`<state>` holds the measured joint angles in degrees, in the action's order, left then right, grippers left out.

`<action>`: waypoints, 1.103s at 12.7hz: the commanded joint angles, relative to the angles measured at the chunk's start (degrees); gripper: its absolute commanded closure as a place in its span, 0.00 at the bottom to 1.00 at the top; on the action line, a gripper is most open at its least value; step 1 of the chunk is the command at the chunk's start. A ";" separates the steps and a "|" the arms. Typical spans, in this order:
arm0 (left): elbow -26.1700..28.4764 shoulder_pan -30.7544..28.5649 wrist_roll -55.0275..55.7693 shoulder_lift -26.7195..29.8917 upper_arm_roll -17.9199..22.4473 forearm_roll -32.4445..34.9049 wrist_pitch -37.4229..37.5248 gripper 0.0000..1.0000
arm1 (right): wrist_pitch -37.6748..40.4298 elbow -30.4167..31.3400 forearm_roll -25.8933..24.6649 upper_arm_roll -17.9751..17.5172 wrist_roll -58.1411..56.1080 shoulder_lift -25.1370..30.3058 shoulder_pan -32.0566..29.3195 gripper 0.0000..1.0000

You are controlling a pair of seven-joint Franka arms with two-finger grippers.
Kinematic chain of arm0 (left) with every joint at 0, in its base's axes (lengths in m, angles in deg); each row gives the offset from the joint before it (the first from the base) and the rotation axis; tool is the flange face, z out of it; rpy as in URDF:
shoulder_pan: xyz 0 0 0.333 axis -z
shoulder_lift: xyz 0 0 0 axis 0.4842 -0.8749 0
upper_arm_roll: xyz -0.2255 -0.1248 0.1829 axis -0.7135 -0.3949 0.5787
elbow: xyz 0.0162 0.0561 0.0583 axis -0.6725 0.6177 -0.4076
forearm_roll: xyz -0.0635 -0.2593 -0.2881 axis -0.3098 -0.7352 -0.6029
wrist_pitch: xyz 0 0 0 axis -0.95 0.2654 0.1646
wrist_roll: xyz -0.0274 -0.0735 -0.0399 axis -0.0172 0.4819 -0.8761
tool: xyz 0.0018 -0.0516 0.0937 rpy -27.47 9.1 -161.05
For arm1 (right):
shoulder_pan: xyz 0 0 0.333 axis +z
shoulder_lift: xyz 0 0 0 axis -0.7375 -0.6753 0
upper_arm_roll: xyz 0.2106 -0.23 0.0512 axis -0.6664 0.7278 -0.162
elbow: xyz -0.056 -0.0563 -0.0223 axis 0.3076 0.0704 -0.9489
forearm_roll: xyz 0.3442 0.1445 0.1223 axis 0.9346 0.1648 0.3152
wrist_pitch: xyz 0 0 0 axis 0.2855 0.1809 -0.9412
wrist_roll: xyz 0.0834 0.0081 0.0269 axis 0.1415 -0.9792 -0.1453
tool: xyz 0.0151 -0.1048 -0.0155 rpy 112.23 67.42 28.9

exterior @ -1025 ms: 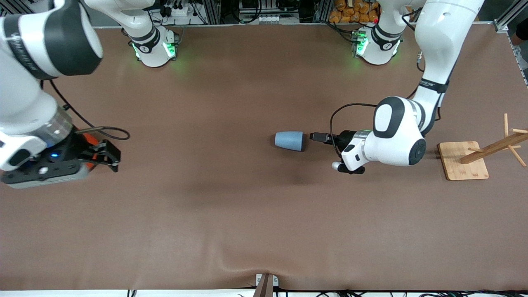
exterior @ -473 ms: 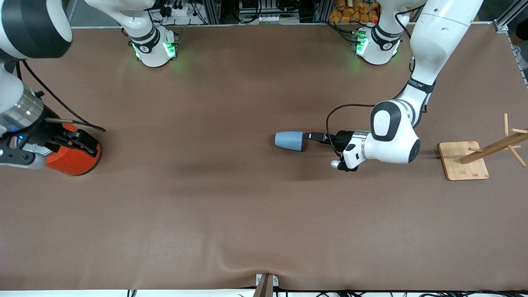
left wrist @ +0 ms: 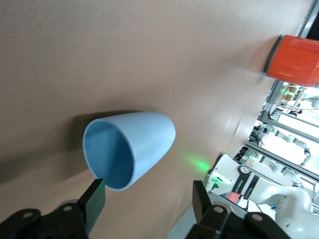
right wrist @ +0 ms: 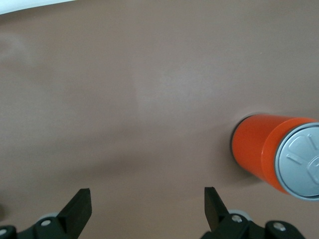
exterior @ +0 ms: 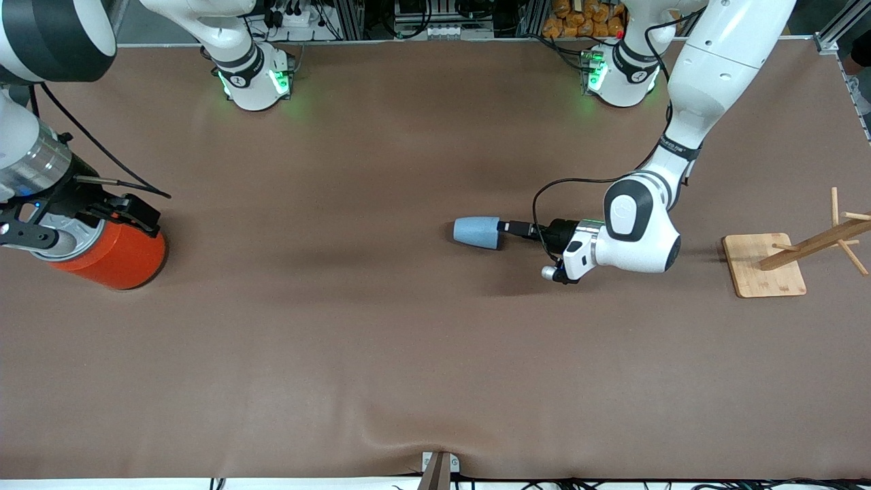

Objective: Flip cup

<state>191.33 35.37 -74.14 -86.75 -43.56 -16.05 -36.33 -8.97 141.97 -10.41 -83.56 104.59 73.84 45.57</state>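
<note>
Your brown table (exterior: 381,354) carries three things, spread from one end to the other. Largest is the orange can (exterior: 112,253) with its grey lid, standing upright near the edge at the right arm's end of the table; the right wrist view shows it too (right wrist: 276,157), lid facing up. Next in size is the wooden rack (exterior: 782,262), a flat square base with a slanted stem and pegs, set close to the edge at the left arm's end.

Smallest is the cup (exterior: 478,232), light blue and tapered, lying on its side near the middle of the table, somewhat toward the left arm's end. Its narrow closed end points toward the right arm's end, and its open mouth faces your left gripper (exterior: 512,228).

Your left gripper is still above the table, short of the cup's mouth, fingers spread apart. In the left wrist view, the two dark fingers (left wrist: 94,199) are still short of the cup (left wrist: 107,157), holding nothing.

Your right gripper (exterior: 41,224) is over the can at the right arm's end. Its fingers (right wrist: 77,209) are released and wide apart, with bare table showing between them and the can off to one side.
</note>
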 commanded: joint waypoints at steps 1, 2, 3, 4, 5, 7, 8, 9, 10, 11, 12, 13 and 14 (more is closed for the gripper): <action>1.55 -0.78 -6.18 -1.01 -0.67 -5.90 -0.89 0.22 | -6.11 12.26 2.44 2.27 -1.85 8.83 1.33 0.00; 1.55 -0.78 -7.16 -1.54 -0.67 -6.70 -0.89 0.22 | -7.09 13.61 2.44 2.27 -2.04 9.64 1.68 0.00; 1.47 -0.69 -7.34 -1.81 -0.67 -7.23 -0.89 0.22 | -7.01 13.53 2.44 2.54 -2.13 9.47 1.68 0.00; 1.47 -0.61 -7.43 -1.90 -0.67 -7.93 -0.97 0.23 | -7.01 12.58 2.61 4.45 -3.08 9.03 1.68 0.00; 1.55 -0.60 -7.43 -1.99 -0.67 -8.46 -1.15 0.23 | -6.66 10.13 2.70 6.56 -6.14 7.46 1.77 0.00; 1.47 -0.61 -7.52 -2.86 -0.67 -8.81 -1.15 0.23 | -3.16 7.39 2.36 8.16 -12.92 6.74 1.68 0.00; 1.55 -0.43 -8.57 -3.13 -0.67 -9.95 -1.24 0.23 | -2.62 5.90 2.44 8.77 -13.89 6.66 1.51 0.00; 1.64 -0.52 -9.88 -3.74 -0.67 -10.74 -1.24 0.24 | -2.44 5.45 2.27 9.30 -14.77 6.66 1.68 0.00; 1.64 -0.52 -10.59 -4.18 -0.67 -11.19 -1.24 0.24 | -0.62 4.32 2.53 9.31 -15.39 6.66 1.68 0.00; 1.55 -0.26 -10.68 -4.53 -0.67 -12.32 -1.24 0.25 | 2.45 3.61 2.62 9.31 -15.31 6.57 1.68 0.00; 1.64 0.10 -10.77 -4.62 -0.67 -13.55 -1.24 0.25 | 2.57 3.17 2.44 9.39 -15.31 6.48 1.77 0.00; 1.64 0.27 -10.86 -4.71 -0.67 -13.91 -1.24 0.26 | 2.65 2.55 2.27 9.39 -15.31 6.05 1.77 0.00; 1.64 0.36 -10.86 -4.97 -0.67 -14.00 -1.24 0.27 | 2.74 1.85 2.35 9.48 -15.05 5.43 1.68 0.00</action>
<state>192.84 35.57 -83.72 -91.41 -43.77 -28.38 -36.75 -7.49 146.43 -9.11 -74.70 90.06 80.91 46.89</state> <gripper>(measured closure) 0.256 0.000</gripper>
